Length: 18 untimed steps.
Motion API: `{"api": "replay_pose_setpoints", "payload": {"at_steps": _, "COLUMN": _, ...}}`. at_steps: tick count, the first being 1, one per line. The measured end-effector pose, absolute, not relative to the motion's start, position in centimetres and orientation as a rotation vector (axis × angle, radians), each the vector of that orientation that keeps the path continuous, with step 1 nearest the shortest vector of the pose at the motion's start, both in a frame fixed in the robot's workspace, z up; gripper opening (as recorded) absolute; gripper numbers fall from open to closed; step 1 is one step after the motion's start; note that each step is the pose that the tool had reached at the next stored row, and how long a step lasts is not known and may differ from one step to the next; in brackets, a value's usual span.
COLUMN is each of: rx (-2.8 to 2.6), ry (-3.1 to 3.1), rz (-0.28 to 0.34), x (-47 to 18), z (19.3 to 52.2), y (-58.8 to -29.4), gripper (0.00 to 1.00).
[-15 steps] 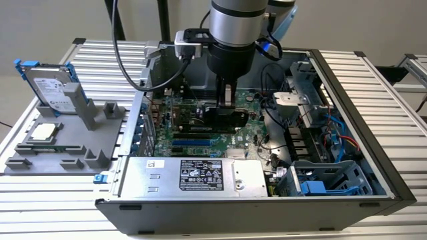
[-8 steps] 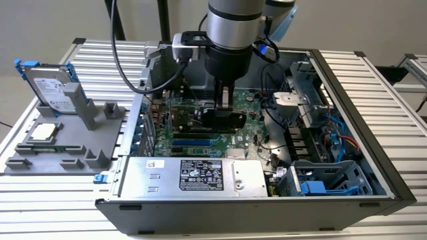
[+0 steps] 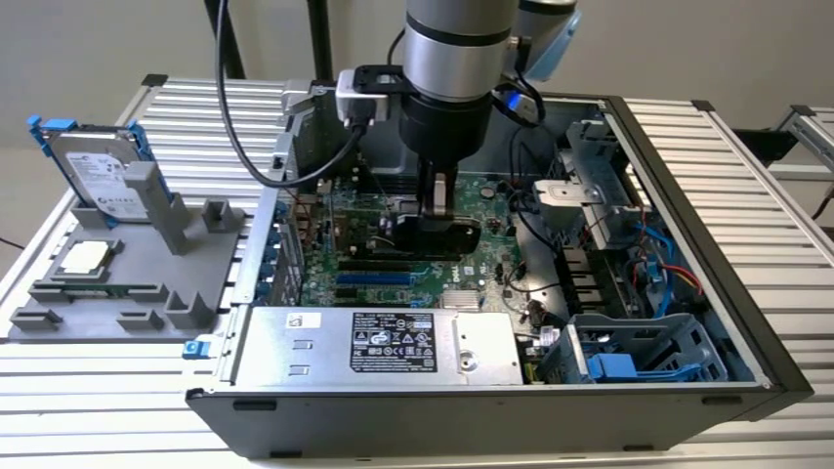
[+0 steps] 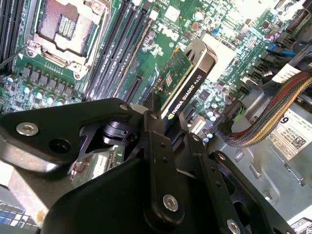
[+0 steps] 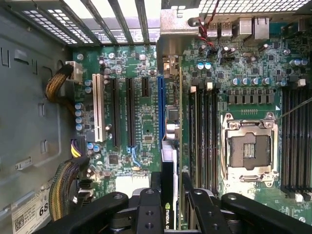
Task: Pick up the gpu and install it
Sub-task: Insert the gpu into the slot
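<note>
My gripper point(image 3: 438, 207) reaches down into the open computer case point(image 3: 678, 244) and is shut on the gpu point(image 3: 431, 237). In the exterior view the gpu looks like a dark block held on edge low over the green motherboard point(image 3: 352, 210). In the second wrist view the gpu point(image 4: 183, 85) shows a green board face and a black side between my fingers point(image 4: 157, 141). In the first wrist view the gpu point(image 5: 168, 161) is edge-on, just beside the long blue slot point(image 5: 160, 107), with its silver bracket point(image 5: 178, 29) at the case's rear grille. I cannot tell whether it touches the slot.
A grey holder point(image 3: 131, 283) outside the case on the exterior view's left carries a silver hard drive in a blue frame point(image 3: 98, 171), a square chip point(image 3: 85, 256) and a memory stick point(image 3: 98, 290). Inside the case are the power supply point(image 3: 378, 342), a drive cage point(image 3: 639, 352) and cable bundles point(image 5: 61, 87).
</note>
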<state>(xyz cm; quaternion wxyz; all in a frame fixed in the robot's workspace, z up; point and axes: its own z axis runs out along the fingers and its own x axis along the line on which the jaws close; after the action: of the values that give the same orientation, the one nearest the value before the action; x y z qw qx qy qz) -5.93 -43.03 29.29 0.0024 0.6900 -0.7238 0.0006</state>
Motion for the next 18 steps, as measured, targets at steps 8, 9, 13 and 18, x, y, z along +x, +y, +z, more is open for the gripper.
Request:
{"api": "replay_pose_setpoints", "payload": {"at_steps": 8, "rx": 2.164, "ry": -2.27, "rz": 0.0, "x": -5.94, "z": 28.91, "y": -43.22, "gripper": 0.0}}
{"api": "replay_pose_setpoints", "payload": {"at_steps": 9, "rx": 2.164, "ry": -2.27, "rz": 0.0, "x": -5.94, "z": 28.86, "y": -43.23, "gripper": 0.0}}
{"api": "replay_pose_setpoints", "payload": {"at_steps": 13, "rx": 2.163, "ry": -2.269, "rz": 0.0, "x": -5.94, "z": 28.84, "y": -43.24, "gripper": 0.0}}
{"api": "replay_pose_setpoints", "payload": {"at_steps": 18, "rx": 2.163, "ry": -2.269, "rz": -0.001, "x": -5.94, "z": 28.79, "y": -43.25, "gripper": 0.0}}
